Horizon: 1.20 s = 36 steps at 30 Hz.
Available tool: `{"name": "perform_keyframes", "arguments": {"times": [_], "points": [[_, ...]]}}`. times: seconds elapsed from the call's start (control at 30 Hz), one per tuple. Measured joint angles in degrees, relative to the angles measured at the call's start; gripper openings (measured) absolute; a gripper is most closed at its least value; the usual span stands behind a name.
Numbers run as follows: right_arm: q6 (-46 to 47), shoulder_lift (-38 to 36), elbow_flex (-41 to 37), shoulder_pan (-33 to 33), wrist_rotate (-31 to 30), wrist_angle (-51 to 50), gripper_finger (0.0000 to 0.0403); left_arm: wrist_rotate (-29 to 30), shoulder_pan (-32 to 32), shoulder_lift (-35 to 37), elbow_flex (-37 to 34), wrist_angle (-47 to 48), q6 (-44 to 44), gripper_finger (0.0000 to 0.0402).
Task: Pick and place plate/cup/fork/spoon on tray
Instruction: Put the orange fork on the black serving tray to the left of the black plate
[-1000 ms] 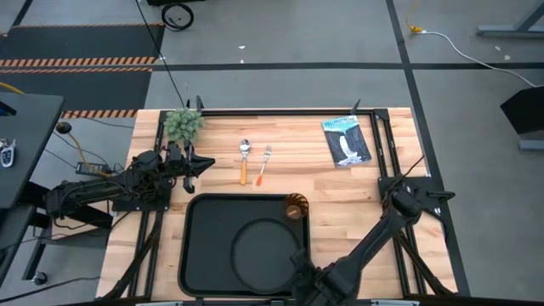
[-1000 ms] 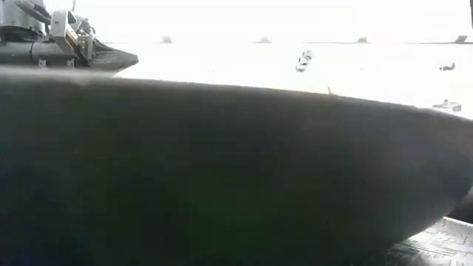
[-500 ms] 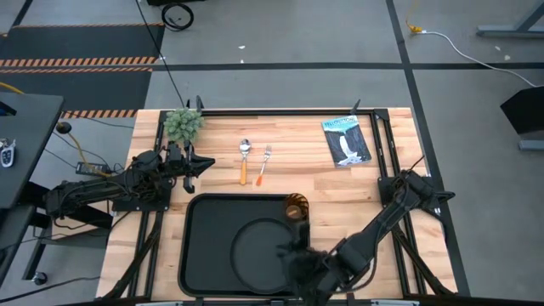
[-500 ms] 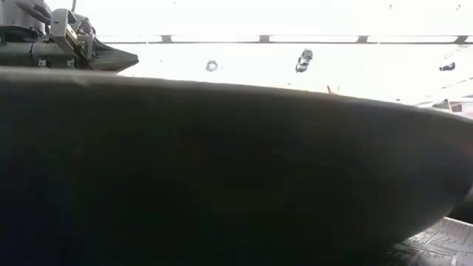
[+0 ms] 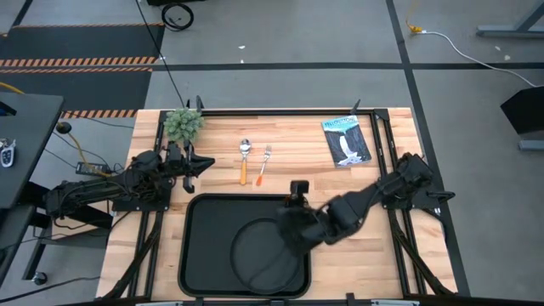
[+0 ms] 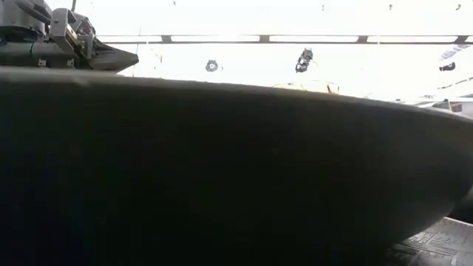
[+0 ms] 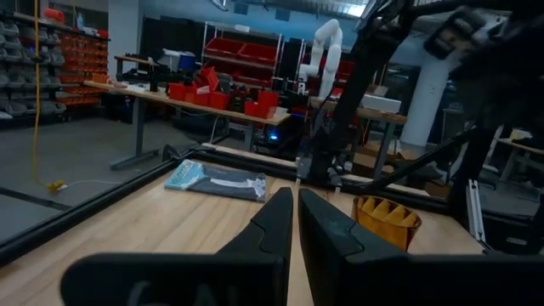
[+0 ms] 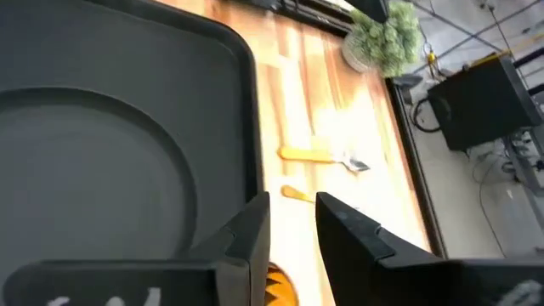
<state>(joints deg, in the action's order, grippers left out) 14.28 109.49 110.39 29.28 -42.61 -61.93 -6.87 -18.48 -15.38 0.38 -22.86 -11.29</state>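
Black on black: the plate [image 5: 265, 253] lies flat inside the tray [image 5: 200, 246], toward its right half, so that part of the job looks done. The cup [image 8: 276, 286] stands in the tray's far right corner, mostly hidden from above by the right gripper [image 5: 295, 197], which hovers over that corner with its fingers a narrow gap apart and nothing between them. The left gripper [image 5: 189, 172] waits at the left side of the table beside a small green plant [image 5: 183, 123], fingers pressed together, empty.

What remains, as I judge it, is the cutlery. The spoon [image 5: 244, 161] and the fork [image 5: 264, 164] lie side by side on the bare wood just beyond the tray's far edge, handles toward the tray, spoon on the left. A booklet [image 5: 346, 140] sits well off to the right.

The next move probably calls for the right gripper to reach past the tray's far rim, open wider and come down on one slim orange handle, which lies flat on the wood and leaves little to pinch.
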Motion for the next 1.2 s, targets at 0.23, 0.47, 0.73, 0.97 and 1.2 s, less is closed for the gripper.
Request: {"name": "perform_keyframes", "arguments": {"times": [0.23,0.47,0.73,0.97,1.2], "points": [[-2.7,0.0,0.0,-3.9,0.3,-4.4,0.0102,-0.6,0.1,0.0,0.0,-2.1,-16.4,0.0030],[-2.9,-1.4,0.0,-5.8,0.7,-8.0,0.0102,-0.7,0.1,0.0,0.0,-2.4,-31.5,0.0029],[-4.8,-4.3,-3.9,-6.6,1.6,-5.5,0.0102,-0.7,0.1,0.0,0.0,-2.4,-31.5,0.0030],[-7.0,-10.4,-16.8,-9.3,4.5,7.1,0.0102,1.3,0.1,0.0,0.0,-2.9,-31.5,0.0029],[-11.8,-19.5,-32.1,-14.2,5.6,25.3,0.0102,3.1,0.1,0.0,0.0,-3.8,-26.4,0.0030]]}}
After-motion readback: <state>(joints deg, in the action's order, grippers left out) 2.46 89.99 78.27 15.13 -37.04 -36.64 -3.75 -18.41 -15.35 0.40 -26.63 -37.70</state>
